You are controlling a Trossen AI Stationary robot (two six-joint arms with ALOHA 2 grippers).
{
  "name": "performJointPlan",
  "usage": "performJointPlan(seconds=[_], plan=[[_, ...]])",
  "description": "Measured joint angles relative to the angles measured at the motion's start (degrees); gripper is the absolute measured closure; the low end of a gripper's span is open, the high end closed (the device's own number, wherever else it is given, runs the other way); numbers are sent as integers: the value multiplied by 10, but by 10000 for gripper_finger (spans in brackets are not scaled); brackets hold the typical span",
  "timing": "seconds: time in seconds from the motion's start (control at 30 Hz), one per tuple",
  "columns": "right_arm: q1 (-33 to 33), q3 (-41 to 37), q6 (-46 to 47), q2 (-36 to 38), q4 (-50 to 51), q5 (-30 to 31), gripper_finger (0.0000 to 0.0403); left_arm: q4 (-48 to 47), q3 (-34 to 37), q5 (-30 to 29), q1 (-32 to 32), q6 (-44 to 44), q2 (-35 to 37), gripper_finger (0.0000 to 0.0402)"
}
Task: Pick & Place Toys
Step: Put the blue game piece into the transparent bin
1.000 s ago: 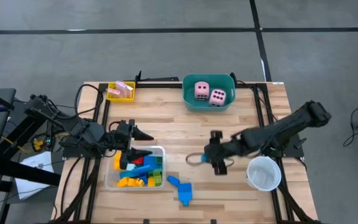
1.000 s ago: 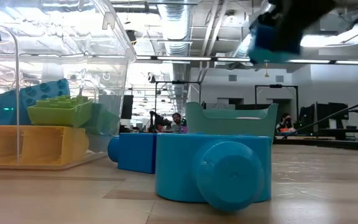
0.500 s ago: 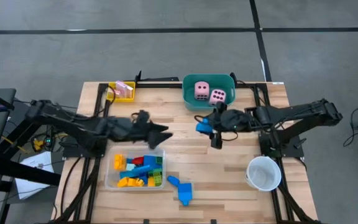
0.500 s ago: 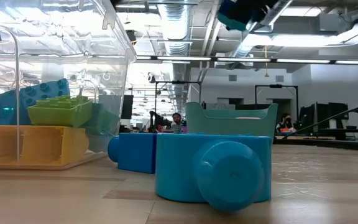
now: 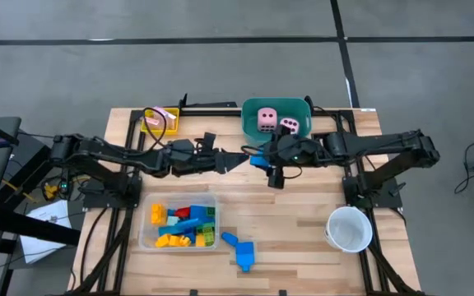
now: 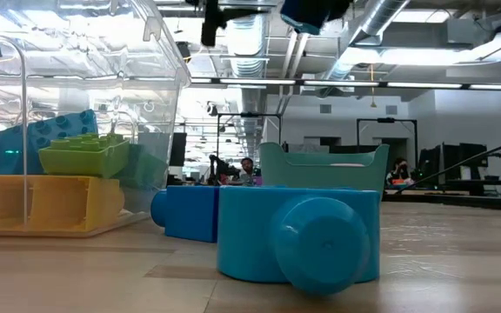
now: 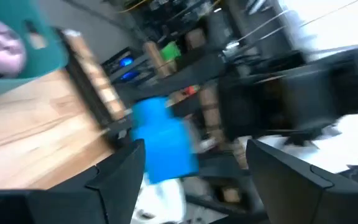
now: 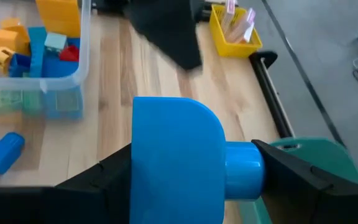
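My right gripper [image 5: 267,164] is shut on a blue block [image 5: 257,161], held in the air just in front of the teal tub [image 5: 253,131]. The tub holds two pink dice [image 5: 267,119]. My left gripper [image 5: 240,159] is open and reaches in from the left. Its fingertips are just short of the held block, which shows between its spread fingers in the left wrist view [image 7: 163,140]. A clear tray [image 5: 212,197] holds several coloured blocks. Two blue blocks [image 5: 239,249] lie on the table near the front edge. A yellow tray [image 5: 148,125] holds pink cards. My right gripper pinches the blue block lengthwise between its two fingers, one on the flat body's end and one on the round stud. The round stud's end presses against one finger [image 8: 303,180]. The fingers come from the table's right side. The block is lifted clear of the table.
A white cup [image 5: 349,228] stands at the near right. The two loose blue blocks fill the low view's foreground [image 6: 298,235], with the clear tray [image 6: 159,52] to their left. Bare wood lies between the clear tray and the cup.
My right gripper has carried the blue block up from the table's middle toward the far edge, ending in front of the teal tub. My left gripper has left the clear tray and moved toward the far edge and right, up to the held block.
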State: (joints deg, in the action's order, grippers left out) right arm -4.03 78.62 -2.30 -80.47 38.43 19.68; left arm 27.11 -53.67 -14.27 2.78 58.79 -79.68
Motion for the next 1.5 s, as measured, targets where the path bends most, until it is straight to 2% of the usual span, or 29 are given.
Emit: performJointPlan(seconds=[0.77, 0.93, 1.13, 1.37, 1.5], plan=[[1, 165, -119, -134, 48, -18, 142, -51, 1, 4, 1, 2, 0, 128], [1, 179, -129, -138, 50, -19, 142, -68, 1, 9, 4, 2, 1, 132], [4, 178, -127, -139, 64, -19, 142, -69, 1, 10, 4, 2, 1, 178], [3, 178, -127, -139, 63, -14, 142, -72, 1, -6, 2, 6, 1, 273], [3, 178, -115, -139, 63, -12, 142, -72, 1, -4, 2, 7, 1, 280]])
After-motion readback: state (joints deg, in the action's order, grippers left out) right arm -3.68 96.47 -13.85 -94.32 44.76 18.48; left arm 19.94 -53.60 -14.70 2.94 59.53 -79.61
